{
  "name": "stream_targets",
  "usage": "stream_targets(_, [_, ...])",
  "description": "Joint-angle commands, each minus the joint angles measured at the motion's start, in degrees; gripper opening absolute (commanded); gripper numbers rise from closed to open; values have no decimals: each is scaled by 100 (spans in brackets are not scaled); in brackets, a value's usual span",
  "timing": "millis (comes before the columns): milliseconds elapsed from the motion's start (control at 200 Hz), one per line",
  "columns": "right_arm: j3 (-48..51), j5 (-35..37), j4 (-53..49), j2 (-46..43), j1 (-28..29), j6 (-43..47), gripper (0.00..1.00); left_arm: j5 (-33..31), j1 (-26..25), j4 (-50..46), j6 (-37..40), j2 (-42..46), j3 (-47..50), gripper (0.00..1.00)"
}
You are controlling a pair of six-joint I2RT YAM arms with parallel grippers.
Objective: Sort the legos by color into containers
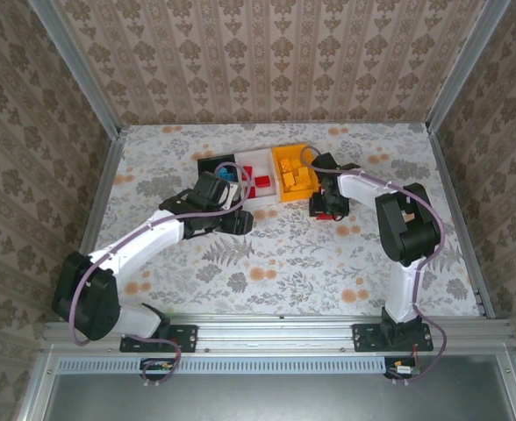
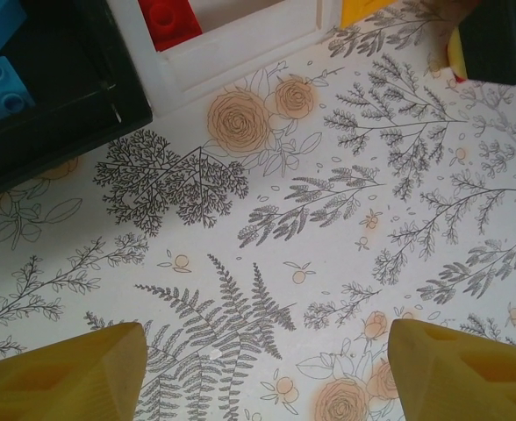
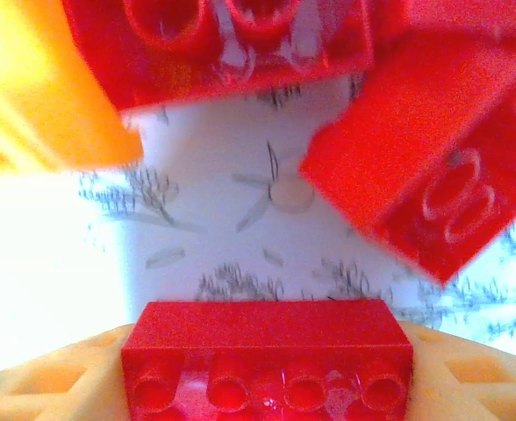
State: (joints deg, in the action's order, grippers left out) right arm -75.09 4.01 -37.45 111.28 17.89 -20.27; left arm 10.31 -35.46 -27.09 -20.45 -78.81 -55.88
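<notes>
1. Top external: black bin [image 1: 207, 164] holds blue bricks [image 1: 227, 175], white bin [image 1: 251, 160] red bricks [image 1: 262, 182], orange bin [image 1: 280, 158] orange bricks [image 1: 300, 180].
2. Right tool [image 3: 267, 395] pinches one red brick [image 3: 267, 346]; two loose red bricks [image 3: 433, 167] ahead, unsorted.
3. Left tool [image 2: 267, 377] spread, empty.

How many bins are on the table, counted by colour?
black bin: 1
white bin: 1
orange bin: 1
Total: 3
</notes>
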Motion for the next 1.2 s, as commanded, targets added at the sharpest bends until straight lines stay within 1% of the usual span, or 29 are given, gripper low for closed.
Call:
stream_targets(0, [283,-372,-41,-724,2,-223,59,50,31,20,-147,248,133,74])
stream_targets(115, [458,-822,-42,-1342,-3,-422,59,64,76,35,-195,428,230,74])
stream_targets(225, [351,-1326,-41,-1821,11,-654,58,178,228,123,-290,655,419,74])
stream_targets(295, [133,-1588,-4,-1932,42,-845,57,301,360,227,-393,830,580,74])
stream_targets(380, [-326,-1898,53,-1776,162,-1019,57,412,499,325,-520,1076,775,75])
stream_targets(475, [-1174,-2105,30,-1226,347,-1131,57,425,633,306,-604,1337,941,75])
stream_targets(590, [-2300,-2273,-54,-339,518,-1230,57,387,736,132,-654,1671,1076,75])
stream_targets(850, [-4576,-2620,-247,1659,602,-1586,57,255,905,-538,-546,2386,1290,75])
stream_targets(870, [-4750,-2616,-284,1785,602,-1585,57,264,1071,-577,-535,2419,1308,75])
stream_targets(910, [-5106,-2607,-390,2057,603,-1586,59,269,1142,-627,-523,2514,1331,76])
stream_targets(995, [-5988,-2682,-736,2655,607,-1544,73,329,1257,-673,-526,2611,1347,76])
stream_targets(1040, [-6419,-2725,-968,2946,602,-1527,77,362,1291,-684,-522,2622,1343,76])
stream_targets(1105, [-6875,-2751,-1183,3227,602,-1524,79,376,1305,-696,-518,2620,1332,76])
stream_targets(1190, [-6870,-2749,-1151,3247,602,-1550,80,378,1333,-701,-513,2608,1332,76])
